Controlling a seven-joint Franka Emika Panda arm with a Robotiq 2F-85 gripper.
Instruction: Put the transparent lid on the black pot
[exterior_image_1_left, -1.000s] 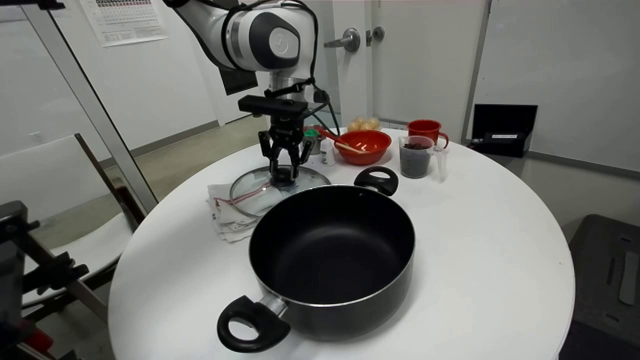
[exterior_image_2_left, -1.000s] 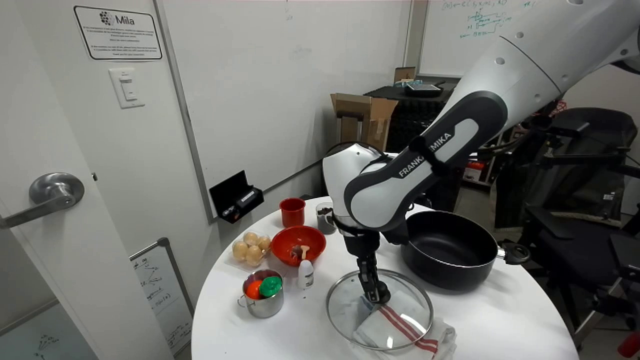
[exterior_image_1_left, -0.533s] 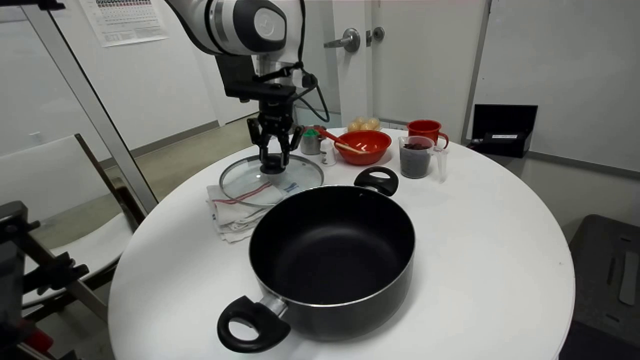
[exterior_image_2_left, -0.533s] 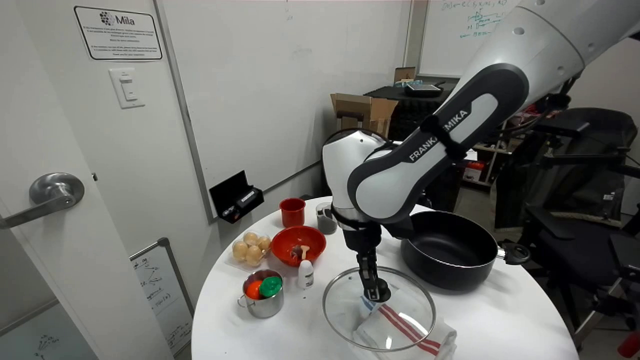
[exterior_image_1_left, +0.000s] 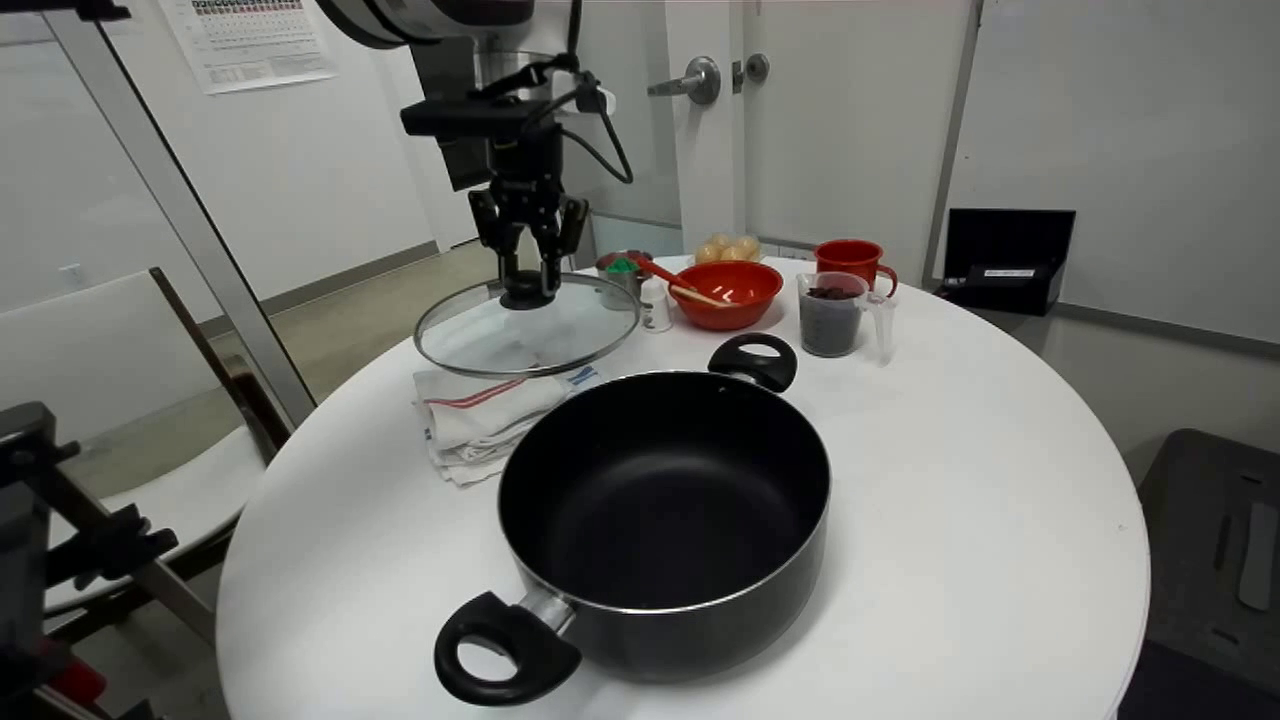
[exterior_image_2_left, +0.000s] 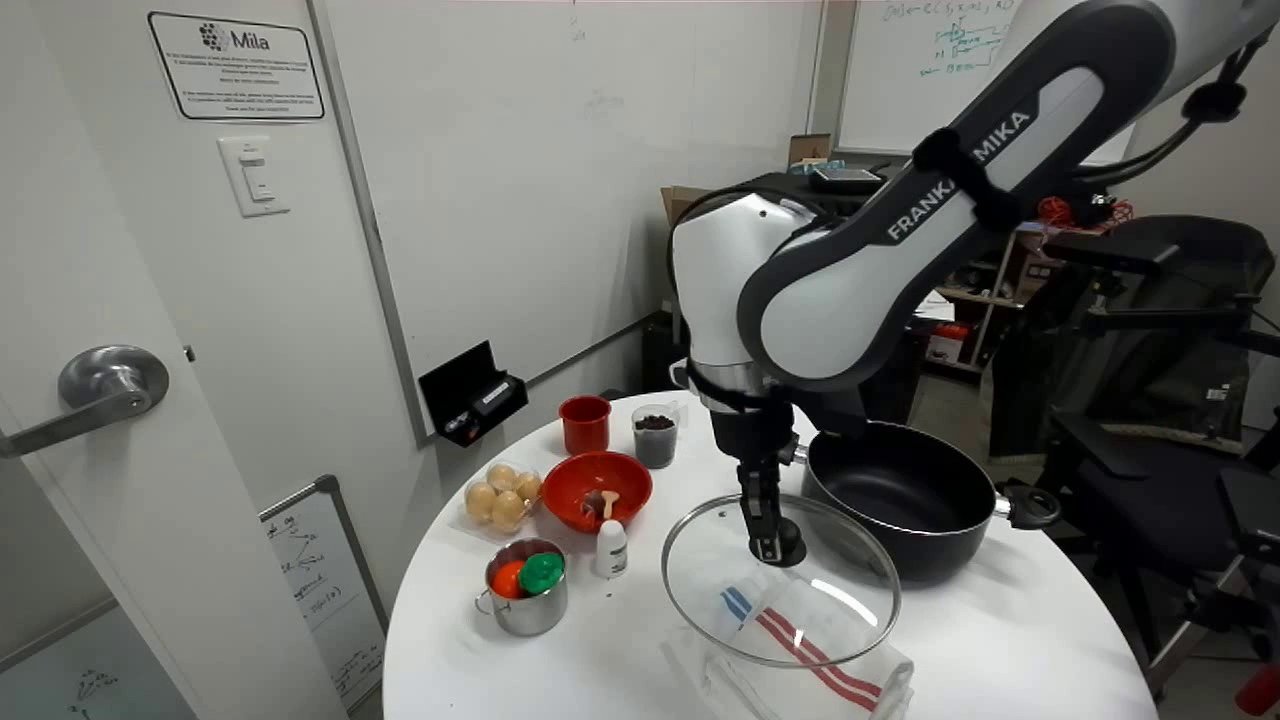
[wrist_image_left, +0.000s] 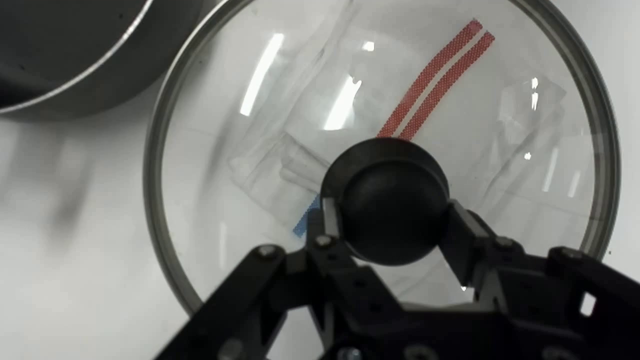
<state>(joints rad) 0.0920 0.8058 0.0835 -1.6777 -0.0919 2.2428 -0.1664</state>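
Note:
The transparent lid (exterior_image_1_left: 470, 335) hangs in the air above a folded cloth, roughly level; it also shows in an exterior view (exterior_image_2_left: 715, 590) and the wrist view (wrist_image_left: 200, 200). My gripper (exterior_image_1_left: 528, 285) is shut on its black centre knob, with a finger on each side in the wrist view (wrist_image_left: 387, 215). The fingers also show in an exterior view (exterior_image_2_left: 770, 545). The black pot (exterior_image_1_left: 720, 635) stands uncovered on the table, beside the lid; its inside is empty. It also shows in an exterior view (exterior_image_2_left: 900, 545) and at the upper left of the wrist view (wrist_image_left: 107, 92).
The cloth (exterior_image_1_left: 480, 430) lies on the round white table (exterior_image_1_left: 960, 560). Behind the lid and pot stand a red bowl (exterior_image_2_left: 575, 490), a metal cup (exterior_image_2_left: 530, 612), a white bottle (exterior_image_2_left: 611, 552), eggs (exterior_image_2_left: 505, 505), a measuring cup (exterior_image_1_left: 830, 325) and a red mug (exterior_image_1_left: 848, 262).
My gripper has risen with the lid held by its knob. The lid has lifted off the cloth and, in an exterior view, shifted up and left. The pot has not moved.

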